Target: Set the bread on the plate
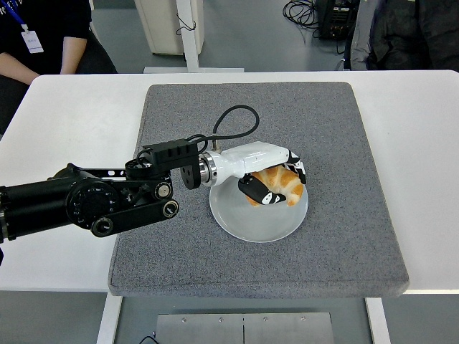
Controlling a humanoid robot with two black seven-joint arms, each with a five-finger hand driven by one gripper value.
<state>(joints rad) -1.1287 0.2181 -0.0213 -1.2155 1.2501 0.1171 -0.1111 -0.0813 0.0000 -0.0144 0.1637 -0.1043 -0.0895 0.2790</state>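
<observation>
Left hand (269,175) reaches in from the desk's left edge over the grey mat (179,115), which covers the middle of the white desk (72,115). Fingers (259,193) are curled around the bread (281,183), a croissant, gripping it from above and from the left side. Bread sits over the plate (247,221), toward the plate's far-right rim; can't tell if it is already touching the plate surface or hanging just above it. Plate is round, pale, roughly mid-mat, slightly toward the desk's near edge. Right arm not visible. A person's arm (43,57) shows at the desk's far-left corner, well apart from the work.

Step in hand, as I judge it: set down and release. To do it well: lower until the bread rests on the plate, ideally nudged a little toward the plate's centre since it is close to the rim. Then open the fingers fully before lifting, so the lower finger under the croissant doesn't drag or flip it. Withdraw upward and back toward the left edge, without clipping the plate rim or shifting the plate.
</observation>
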